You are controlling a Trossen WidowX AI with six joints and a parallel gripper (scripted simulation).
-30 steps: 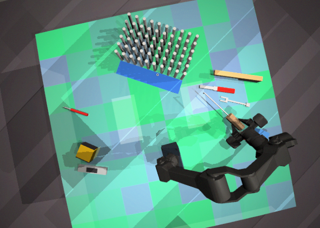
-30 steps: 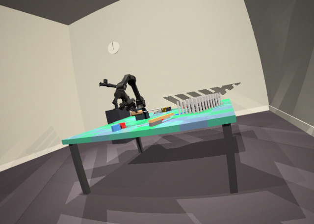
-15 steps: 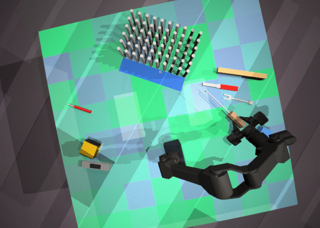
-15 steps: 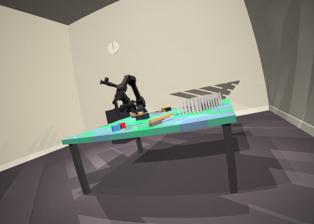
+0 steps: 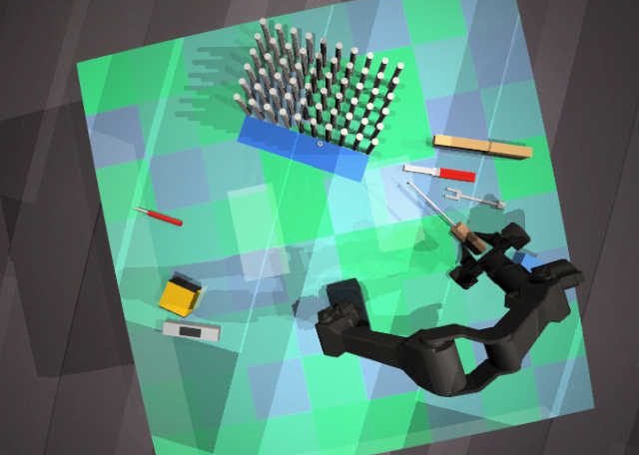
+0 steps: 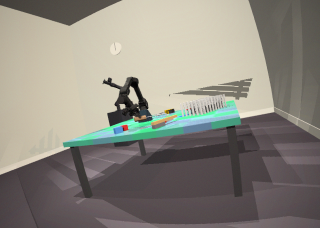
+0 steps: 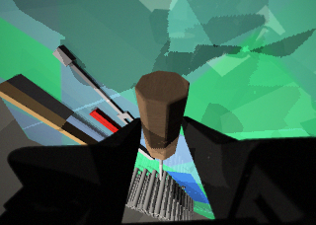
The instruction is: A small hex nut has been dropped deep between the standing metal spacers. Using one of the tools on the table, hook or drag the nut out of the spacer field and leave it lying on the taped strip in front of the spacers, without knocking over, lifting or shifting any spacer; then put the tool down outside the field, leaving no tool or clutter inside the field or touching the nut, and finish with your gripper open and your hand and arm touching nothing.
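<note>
My gripper [image 5: 475,245] [image 7: 161,120] is shut on the brown handle of the hook tool [image 5: 460,230] [image 6: 138,118] [image 7: 163,104], which is held above the table. The tool's thin metal rod points toward the spacer side, with its small bent tip outside the field, right of the strip. The hex nut [image 5: 319,143] lies on the blue taped strip [image 5: 337,162], near its spacer-side edge, clear of the tool. The metal spacers [image 5: 308,87] [image 6: 204,106] [image 7: 153,190] stand in rows behind the strip. I cannot see the floor between all of them.
Right of the strip lie a wooden bar [image 5: 464,143] [image 6: 165,121], a red-handled tool [image 5: 456,175] [image 7: 104,120] and a grey fork [image 5: 477,199]. A blue block [image 5: 527,260] [image 6: 118,130] sits near my gripper. A red screwdriver [image 5: 165,217], yellow block [image 5: 178,297] and grey-white bar [image 5: 206,332] lie left.
</note>
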